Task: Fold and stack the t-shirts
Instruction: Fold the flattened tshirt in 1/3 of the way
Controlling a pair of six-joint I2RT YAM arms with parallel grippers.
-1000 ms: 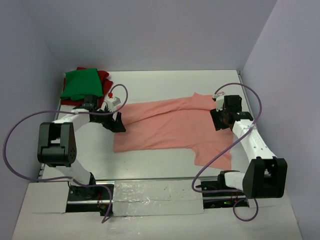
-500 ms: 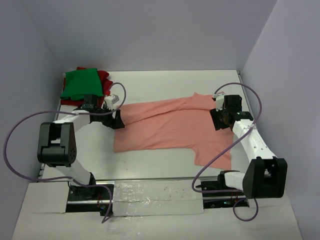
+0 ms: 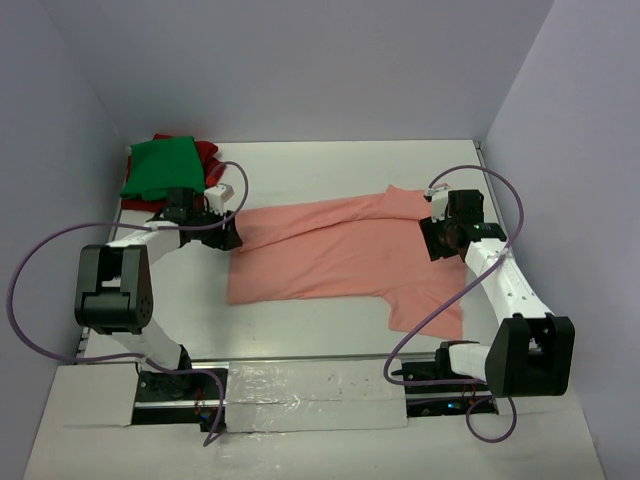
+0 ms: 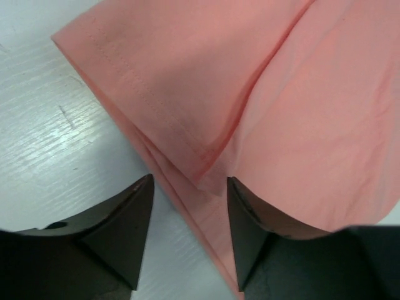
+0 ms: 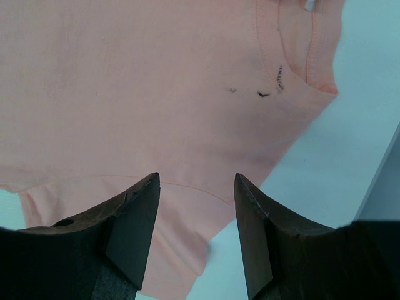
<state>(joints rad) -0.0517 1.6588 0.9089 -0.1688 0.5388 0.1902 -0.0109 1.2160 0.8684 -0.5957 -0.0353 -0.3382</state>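
A white surface (image 3: 330, 170) is seen, closed in by pale walls (image 3: 300, 60) on 3 sides; faint streaks and a small scuff are shown on it in the left wrist view. A salmon-pink t-shirt (image 3: 340, 255) is spread flat across the middle, L to R, w/ its far edge folded over into a long diagonal crease and one sleeve laid toward the near-R side. At the far-L corner a dark red t-shirt (image 3: 207, 152) is bunched on the surface, mostly covered by a green t-shirt (image 3: 160, 165) laid on top. Pink shirt and corner pile are set near each other, apart.
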